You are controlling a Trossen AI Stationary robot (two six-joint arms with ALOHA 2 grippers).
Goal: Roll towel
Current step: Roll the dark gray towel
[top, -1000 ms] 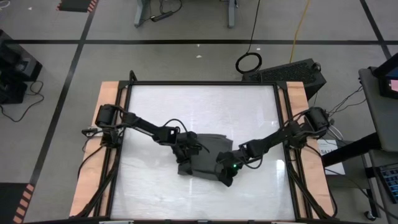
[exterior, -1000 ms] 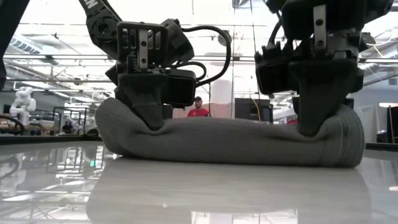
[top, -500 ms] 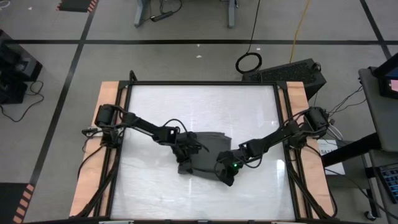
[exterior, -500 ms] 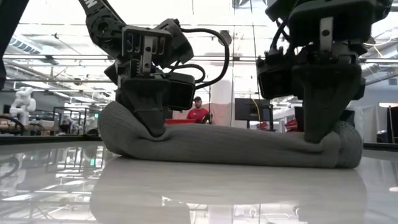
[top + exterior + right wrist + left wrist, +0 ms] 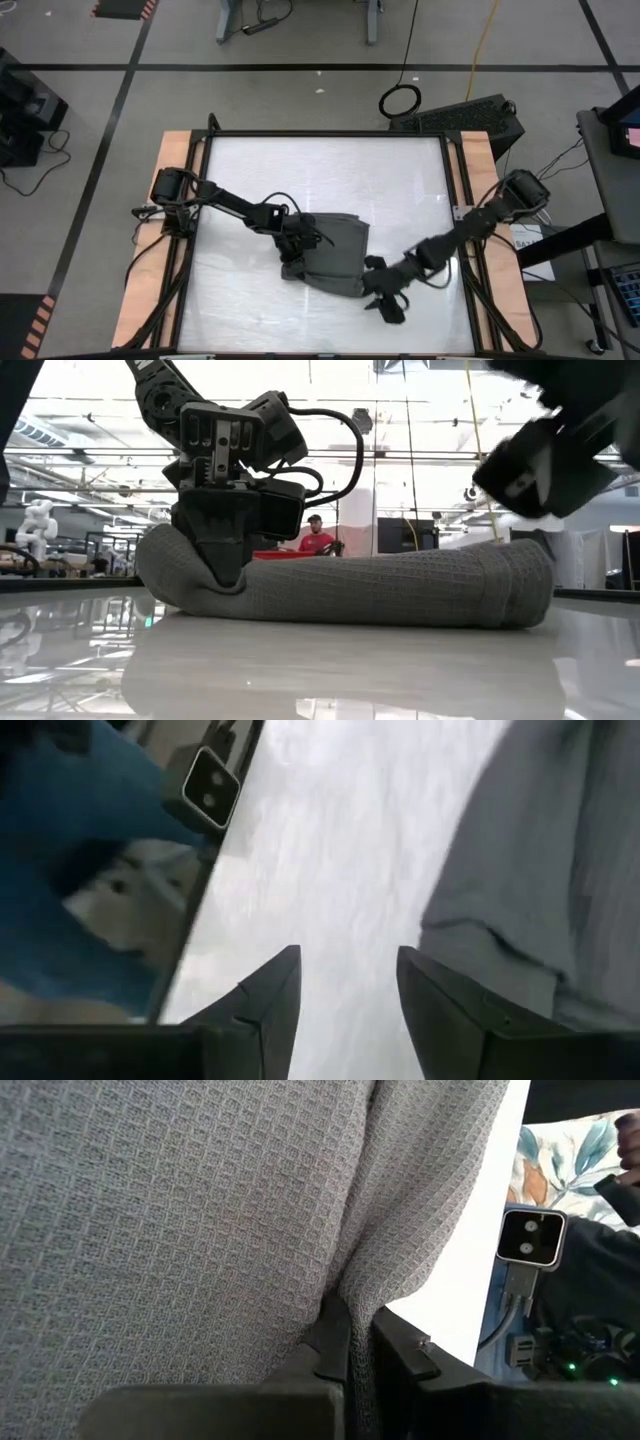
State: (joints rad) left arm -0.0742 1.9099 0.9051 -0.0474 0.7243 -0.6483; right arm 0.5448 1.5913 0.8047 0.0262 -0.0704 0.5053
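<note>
The towel (image 5: 328, 256), a grey folded rectangle, is laid across the middle of the white table (image 5: 330, 170). One end is pinched in the clenched left gripper (image 5: 291, 262), whose fingers (image 5: 335, 1342) are seen closed on the weave. The right gripper (image 5: 388, 305) is moving just beside the opposite end, clear of the cloth, its jaws spread and empty. With only one end held, the free end may be loosened and the fold undone if the left end is dragged.

White glossy table (image 5: 300, 170); grey towel (image 5: 335, 255) folded, lying mid-table.
</note>
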